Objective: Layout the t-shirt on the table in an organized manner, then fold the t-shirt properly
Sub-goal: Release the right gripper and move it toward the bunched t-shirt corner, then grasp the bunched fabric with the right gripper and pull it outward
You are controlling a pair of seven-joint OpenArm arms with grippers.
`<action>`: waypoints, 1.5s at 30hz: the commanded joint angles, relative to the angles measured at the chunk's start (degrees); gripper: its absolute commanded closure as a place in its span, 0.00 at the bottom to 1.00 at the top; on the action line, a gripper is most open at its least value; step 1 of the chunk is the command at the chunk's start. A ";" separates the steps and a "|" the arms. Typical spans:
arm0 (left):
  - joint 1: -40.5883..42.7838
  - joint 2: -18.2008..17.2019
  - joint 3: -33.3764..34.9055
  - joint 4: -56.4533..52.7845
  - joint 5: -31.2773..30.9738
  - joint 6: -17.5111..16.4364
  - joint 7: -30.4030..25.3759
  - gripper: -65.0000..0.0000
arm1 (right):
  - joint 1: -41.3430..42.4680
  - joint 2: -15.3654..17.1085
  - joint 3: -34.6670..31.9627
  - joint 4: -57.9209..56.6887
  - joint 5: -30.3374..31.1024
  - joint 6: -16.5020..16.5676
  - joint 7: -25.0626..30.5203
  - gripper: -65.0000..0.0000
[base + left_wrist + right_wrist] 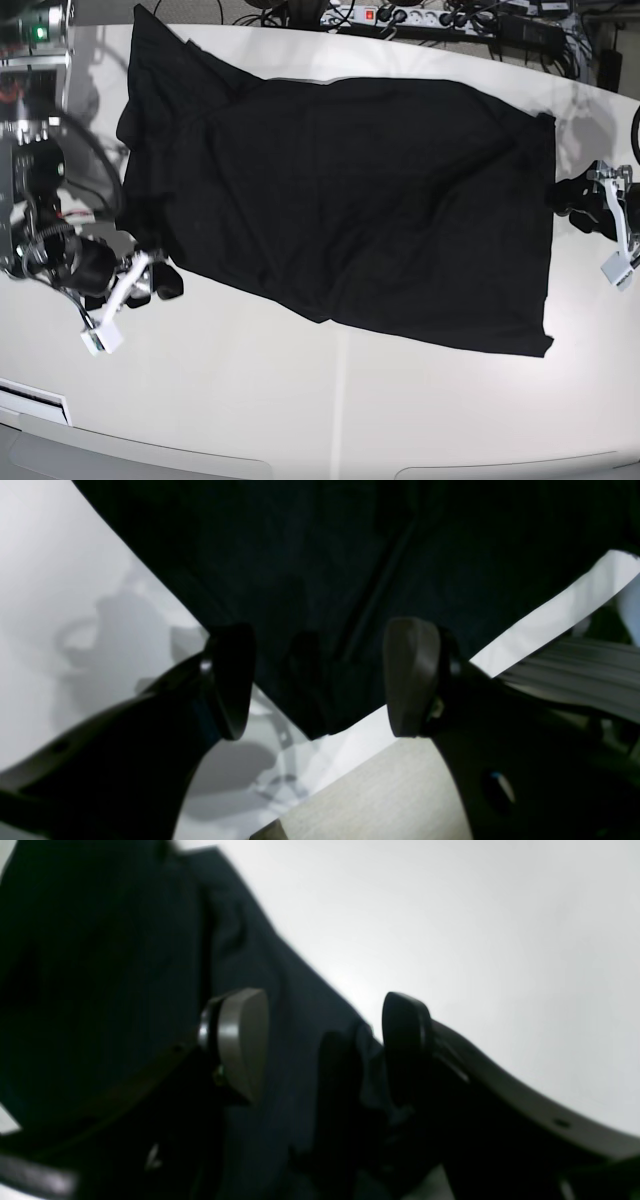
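The black t-shirt (350, 200) lies spread across the off-white table (300, 400), its left part bunched in folds. In the base view my right gripper (160, 278) sits at the shirt's left lower edge. My left gripper (567, 203) sits at its right edge. In the left wrist view the left gripper (320, 680) is open, its fingers (412, 677) apart above a corner of the t-shirt (320, 580). In the right wrist view the right gripper (322, 1040) is open too, over a rumpled edge of the t-shirt (100, 965). Nothing is pinched in either one.
Power strips and cables (430, 18) run along the table's back edge. A unit with a green light (40, 35) stands at the back left. The table's edge (550, 605) passes close to the left gripper, with a pale panel (380, 790) beyond it.
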 commanded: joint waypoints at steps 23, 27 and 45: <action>-0.81 0.72 -0.81 0.63 -1.55 0.02 -0.44 0.37 | 12.26 -5.51 0.26 -31.95 6.86 8.01 -4.31 0.57; -0.81 0.70 -0.81 0.63 -1.53 0.00 -0.48 0.37 | 13.60 -5.29 0.26 -31.69 8.41 8.01 -4.15 1.00; -0.98 0.70 -0.81 0.63 -1.49 0.02 -1.09 0.37 | -9.18 -2.03 0.28 34.29 20.63 8.01 -22.60 1.00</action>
